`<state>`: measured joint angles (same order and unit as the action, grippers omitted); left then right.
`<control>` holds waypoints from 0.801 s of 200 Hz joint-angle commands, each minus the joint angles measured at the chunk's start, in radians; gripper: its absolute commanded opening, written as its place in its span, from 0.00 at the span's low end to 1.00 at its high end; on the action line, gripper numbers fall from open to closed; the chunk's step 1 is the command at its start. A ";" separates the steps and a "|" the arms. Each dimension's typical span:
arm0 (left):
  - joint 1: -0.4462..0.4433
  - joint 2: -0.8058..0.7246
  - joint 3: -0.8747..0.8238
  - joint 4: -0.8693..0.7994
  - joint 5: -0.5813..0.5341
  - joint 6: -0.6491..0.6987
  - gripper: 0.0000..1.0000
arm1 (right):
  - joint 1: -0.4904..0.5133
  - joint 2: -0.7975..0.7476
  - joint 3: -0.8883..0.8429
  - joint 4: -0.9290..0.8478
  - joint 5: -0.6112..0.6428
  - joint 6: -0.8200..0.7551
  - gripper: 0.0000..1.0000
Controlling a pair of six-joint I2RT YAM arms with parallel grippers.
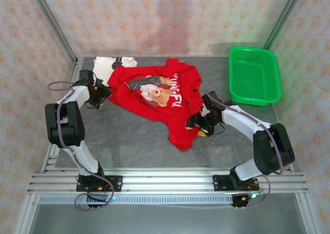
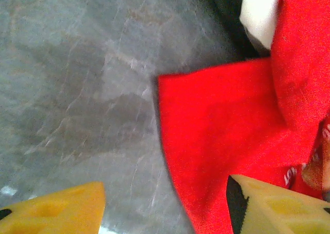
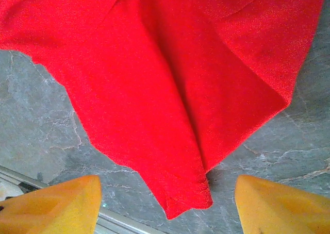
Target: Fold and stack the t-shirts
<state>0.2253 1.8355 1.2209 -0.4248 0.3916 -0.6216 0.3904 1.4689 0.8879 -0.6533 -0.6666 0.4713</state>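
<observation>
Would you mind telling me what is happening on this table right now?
Two robot arms are at a crumpled red t-shirt lying unfolded mid-table. The left pincer is open at its left edge, the right pincer open over its near corner; neither grips cloth. A white t-shirt lies at the far left, partly under the red one. The red one is not folded yet.
</observation>
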 commanded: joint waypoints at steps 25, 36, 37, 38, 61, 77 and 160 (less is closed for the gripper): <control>0.010 0.121 0.057 0.138 0.011 -0.064 0.60 | 0.008 0.005 -0.025 0.020 0.034 -0.005 0.68; 0.006 0.137 0.063 0.171 0.022 -0.078 0.59 | 0.008 -0.002 -0.030 0.023 0.027 -0.006 0.68; 0.006 0.138 0.064 0.174 0.024 -0.079 0.59 | 0.008 -0.002 -0.030 0.021 0.027 -0.006 0.68; 0.006 0.140 0.065 0.177 0.025 -0.080 0.59 | 0.008 -0.002 -0.031 0.020 0.028 -0.007 0.68; -0.007 0.178 0.107 0.198 0.028 -0.089 0.56 | 0.009 0.017 -0.030 0.004 0.055 -0.016 0.67; -0.027 0.205 0.139 0.206 0.036 -0.085 0.52 | 0.010 0.034 -0.019 0.014 0.090 -0.008 0.67; -0.039 0.091 0.086 0.044 0.040 0.007 0.00 | -0.028 0.192 0.137 0.087 0.279 0.103 0.65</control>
<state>0.1719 2.0712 1.3758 -0.2768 0.4385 -0.6697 0.3820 1.6321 0.9752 -0.6189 -0.4751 0.5133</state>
